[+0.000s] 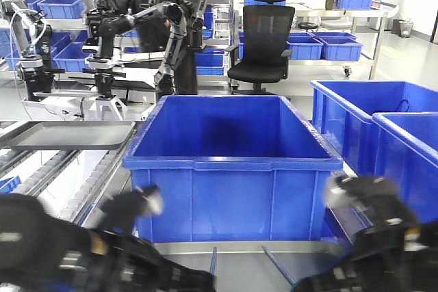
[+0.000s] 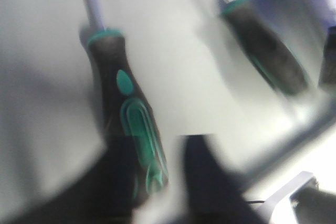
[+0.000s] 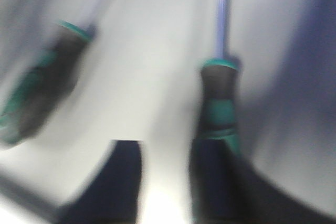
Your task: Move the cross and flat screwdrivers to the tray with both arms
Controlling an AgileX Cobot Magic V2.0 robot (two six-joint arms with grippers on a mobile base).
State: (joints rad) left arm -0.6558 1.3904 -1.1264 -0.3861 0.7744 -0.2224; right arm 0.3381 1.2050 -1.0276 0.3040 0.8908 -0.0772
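Two screwdrivers with green-and-black handles lie side by side on a grey metal surface with a low rim, apparently the tray (image 1: 243, 268). Only their thin shafts (image 1: 213, 261) (image 1: 279, 266) show in the front view, pointing away toward the bin. My left gripper (image 2: 157, 192) is nearly closed, the butt of one handle (image 2: 126, 114) lying between its fingers, close to the left finger. The other screwdriver (image 2: 268, 51) lies to its right. My right gripper (image 3: 168, 182) is open with nothing between its fingers; one handle (image 3: 220, 98) runs under the right finger (image 3: 215, 182). Both wrist views are motion-blurred.
A deep blue bin (image 1: 233, 162) stands right behind the grey surface. More blue bins (image 1: 383, 135) crowd the right side. A dark grey tray (image 1: 68, 135) rests on the roller conveyor at the left. My blurred arms (image 1: 102, 251) (image 1: 373, 237) fill the bottom corners.
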